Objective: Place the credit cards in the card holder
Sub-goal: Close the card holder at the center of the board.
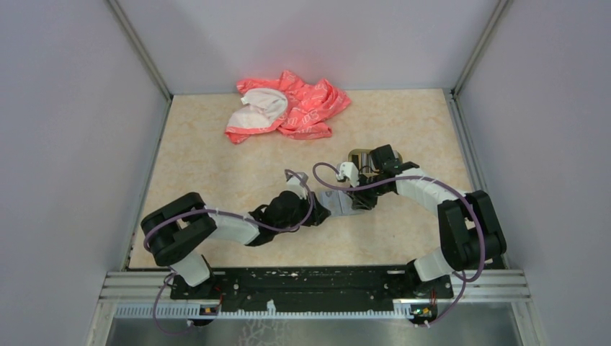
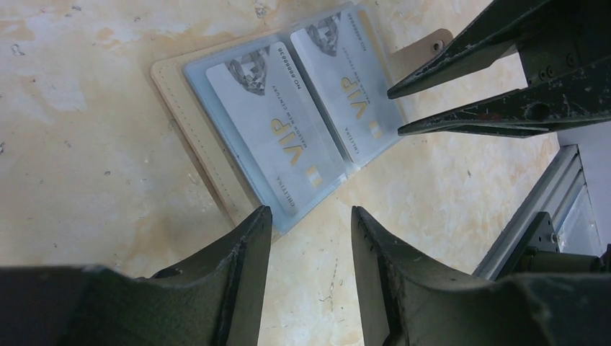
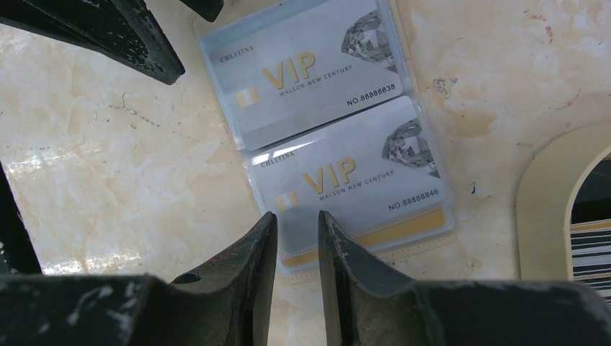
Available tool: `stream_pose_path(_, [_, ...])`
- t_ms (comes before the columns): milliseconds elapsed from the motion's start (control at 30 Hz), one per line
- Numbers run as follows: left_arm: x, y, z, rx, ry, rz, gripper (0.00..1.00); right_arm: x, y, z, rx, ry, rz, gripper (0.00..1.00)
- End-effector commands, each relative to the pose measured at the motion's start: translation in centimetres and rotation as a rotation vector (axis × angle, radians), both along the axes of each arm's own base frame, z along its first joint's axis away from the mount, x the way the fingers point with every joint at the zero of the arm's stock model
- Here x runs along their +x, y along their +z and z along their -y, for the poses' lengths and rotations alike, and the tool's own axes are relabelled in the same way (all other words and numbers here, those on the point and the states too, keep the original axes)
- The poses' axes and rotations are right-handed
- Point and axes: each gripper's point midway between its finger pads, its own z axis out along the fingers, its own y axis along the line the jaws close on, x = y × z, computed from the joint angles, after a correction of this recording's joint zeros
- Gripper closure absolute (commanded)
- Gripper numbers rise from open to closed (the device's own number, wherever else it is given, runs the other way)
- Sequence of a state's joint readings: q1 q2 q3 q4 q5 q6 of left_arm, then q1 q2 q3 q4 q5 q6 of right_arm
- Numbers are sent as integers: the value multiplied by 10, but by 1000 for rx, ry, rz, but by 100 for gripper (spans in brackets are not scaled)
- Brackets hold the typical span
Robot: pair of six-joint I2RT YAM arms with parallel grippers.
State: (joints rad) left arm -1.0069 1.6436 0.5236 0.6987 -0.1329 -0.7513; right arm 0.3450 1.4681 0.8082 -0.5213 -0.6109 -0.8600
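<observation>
The card holder [image 2: 189,108] lies open and flat on the table, and also shows in the right wrist view [image 3: 421,229] and the top view [image 1: 337,203]. Two grey VIP credit cards [image 2: 277,133] [image 2: 346,72] sit in its clear sleeves [image 3: 310,76] [image 3: 353,176]. More cards [image 3: 591,249] show as stripes in a tan tray. My left gripper [image 2: 310,213] is open and empty at one corner of the holder. My right gripper [image 3: 297,216] is narrowly open and empty, over the holder's opposite edge. The two grippers face each other across the holder.
The tan tray [image 3: 551,194] with a raised rim stands just beside the holder, behind the right gripper [image 1: 358,157]. A red and white cloth [image 1: 295,107] lies at the back of the table. A metal rail [image 2: 533,209] runs along the table edge.
</observation>
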Motion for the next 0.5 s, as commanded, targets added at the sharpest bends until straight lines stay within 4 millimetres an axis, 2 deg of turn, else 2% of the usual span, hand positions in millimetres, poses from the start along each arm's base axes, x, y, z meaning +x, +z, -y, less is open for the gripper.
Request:
stream_pose_path(0, [12, 4, 0, 18, 64, -13, 48, 12, 17, -12, 41, 15, 38, 73])
stream_pose_path(467, [16, -4, 3, 64, 80, -41, 47, 12, 18, -12, 42, 16, 36, 73])
